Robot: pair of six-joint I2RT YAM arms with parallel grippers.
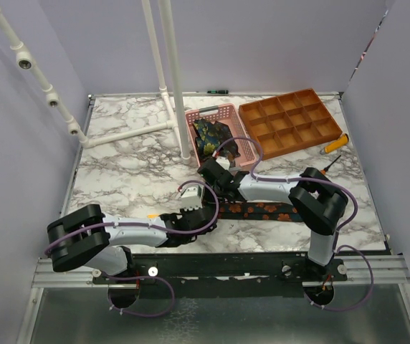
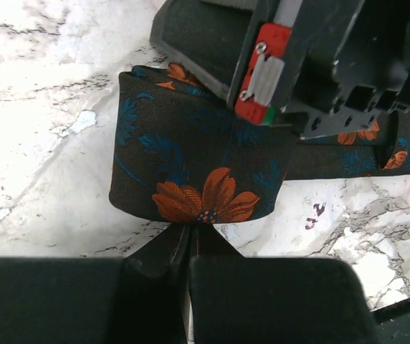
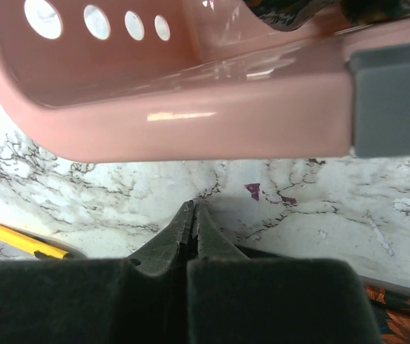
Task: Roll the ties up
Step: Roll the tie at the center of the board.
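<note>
A dark tie with orange flowers lies flat along the near part of the marble table. In the left wrist view its end is folded over into a puffy loop. My left gripper is shut, its tips pinching the near edge of that fold; in the top view it is at the tie's left end. My right gripper hovers just beyond the fold, its body above the tie. Its fingers are shut and empty over bare marble. More patterned ties lie in the pink basket.
The pink basket's wall is close in front of my right gripper. An orange compartment tray stands at the back right. Two screwdrivers lie near it; one yellow handle shows left of my right fingers. White pipe poles stand behind.
</note>
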